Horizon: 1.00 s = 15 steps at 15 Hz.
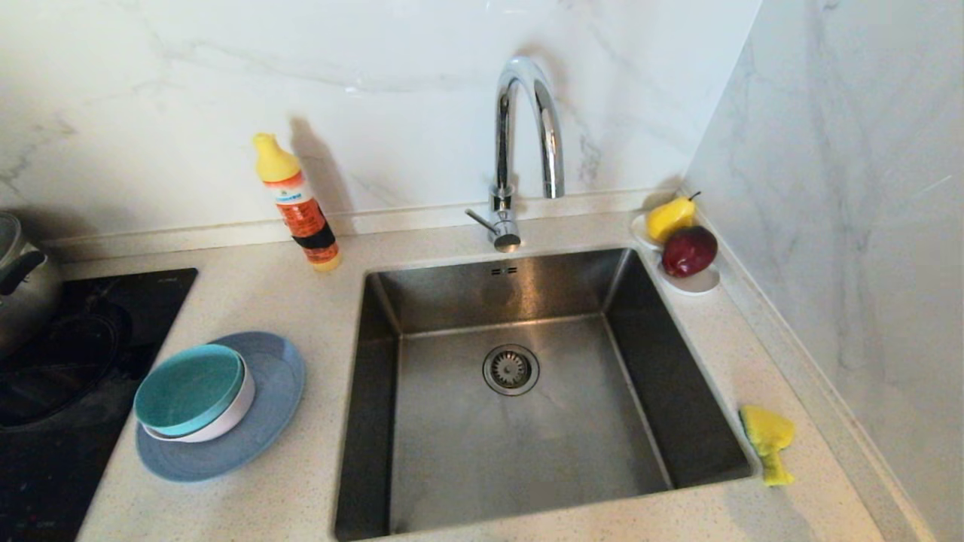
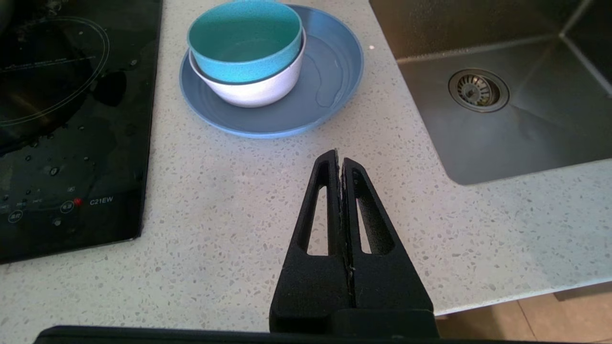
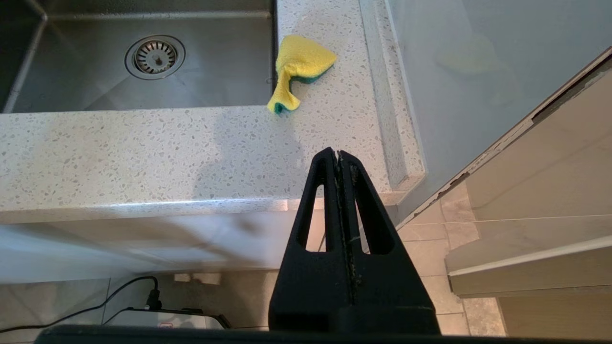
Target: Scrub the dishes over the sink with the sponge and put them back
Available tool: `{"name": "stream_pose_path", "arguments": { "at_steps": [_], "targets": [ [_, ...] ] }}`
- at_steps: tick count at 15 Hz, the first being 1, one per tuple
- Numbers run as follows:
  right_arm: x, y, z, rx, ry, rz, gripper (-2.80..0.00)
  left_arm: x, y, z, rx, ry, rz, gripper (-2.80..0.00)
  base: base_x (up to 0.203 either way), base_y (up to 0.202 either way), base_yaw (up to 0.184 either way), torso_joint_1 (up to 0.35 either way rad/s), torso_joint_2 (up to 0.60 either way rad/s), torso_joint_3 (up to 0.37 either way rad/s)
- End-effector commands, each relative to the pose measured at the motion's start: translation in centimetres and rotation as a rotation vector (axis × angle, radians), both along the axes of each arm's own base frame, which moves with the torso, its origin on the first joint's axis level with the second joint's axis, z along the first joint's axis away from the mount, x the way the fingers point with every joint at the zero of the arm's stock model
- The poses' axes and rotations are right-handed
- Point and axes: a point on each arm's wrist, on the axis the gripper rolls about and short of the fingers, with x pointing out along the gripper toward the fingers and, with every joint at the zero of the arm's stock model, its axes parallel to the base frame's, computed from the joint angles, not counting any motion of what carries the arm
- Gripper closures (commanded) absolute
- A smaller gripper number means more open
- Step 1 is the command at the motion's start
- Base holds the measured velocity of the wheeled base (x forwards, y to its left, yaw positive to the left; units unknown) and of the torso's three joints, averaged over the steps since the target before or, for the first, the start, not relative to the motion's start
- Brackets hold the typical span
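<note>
Nothing looks started — no dish over the sink, sponge not in hand.

Far left of the counter: small teal plastic bowl (image 1: pixel 188 388) nested in the pale pink shallow bowl (image 1: pixel 226 421), both on the wide blue-grey plate (image 1: pixel 267 406). Left gripper (image 2: pixel 340 155) hangs above the counter just near of that stack, fingers pressed together, empty.

Centre: square stainless-steel sink (image 1: pixel 452 452), dry-looking, nothing in it.

Right: crumpled yellow sponge with green face (image 1: pixel 767 440) at the sink's right rim. Right gripper (image 3: pixel 337 155) sits off the near counter edge, well short of the sponge — also closed, empty.
</note>
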Motion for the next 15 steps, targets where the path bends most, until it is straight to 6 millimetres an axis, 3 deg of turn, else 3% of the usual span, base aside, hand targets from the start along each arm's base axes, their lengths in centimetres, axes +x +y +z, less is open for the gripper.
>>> {"name": "stream_pose_path", "arguments": {
  "at_steps": [1, 15],
  "targets": [
    [0.01, 0.00, -0.02, 0.000, 0.003, 0.000, 0.00, -0.02, 0.00, 0.00, 0.002, -0.004, -0.001, 0.00, 0.000, 0.000, 0.000, 0.000, 0.00, 0.000],
    [0.00, 0.00, 0.02, -0.002, 0.001, 0.002, 0.00, -0.02, 0.00, 0.00, 0.001, -0.004, -0.001, 0.00, 0.000, 0.000, 0.000, 0.000, 0.00, 0.000]
  ]
}}
